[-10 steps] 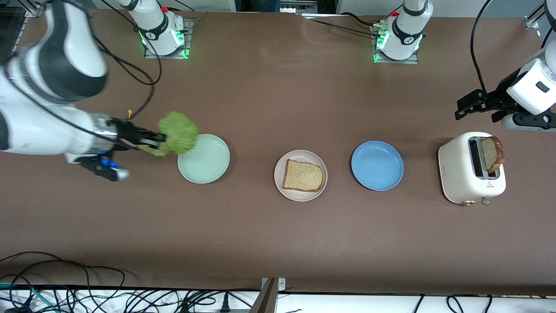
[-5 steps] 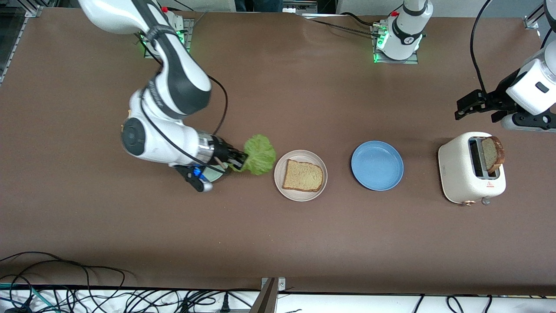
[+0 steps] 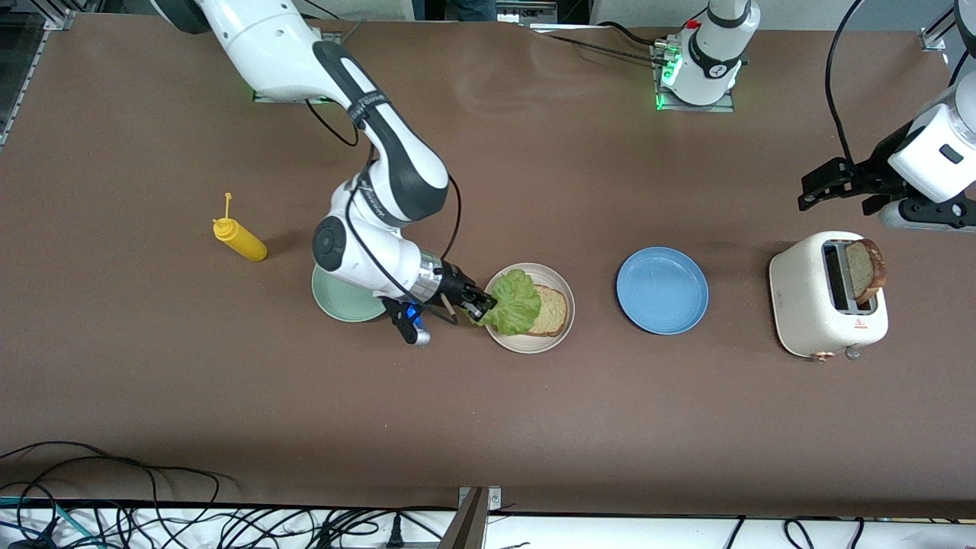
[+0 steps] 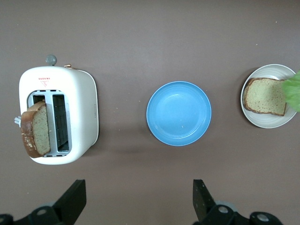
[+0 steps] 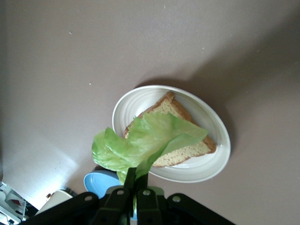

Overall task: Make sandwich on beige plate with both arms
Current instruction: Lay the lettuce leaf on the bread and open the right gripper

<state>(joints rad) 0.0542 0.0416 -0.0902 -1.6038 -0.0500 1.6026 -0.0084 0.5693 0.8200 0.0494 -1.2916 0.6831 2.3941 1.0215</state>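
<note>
While lettuce [image 3: 516, 300] is pinched by right gripper [image 3: 479, 305] over bread [image 3: 550, 310] at plate's [image 3: 530, 343] 9 o'clock, left gripper [image 4: 139, 202] is held spread, waiting above the table.

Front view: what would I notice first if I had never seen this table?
The right gripper dangles a ruffled green lettuce leaf over the bread slice on the beige plate. At the left arm's end, another slice sticks out of a white toaster, under the open left gripper.
</note>
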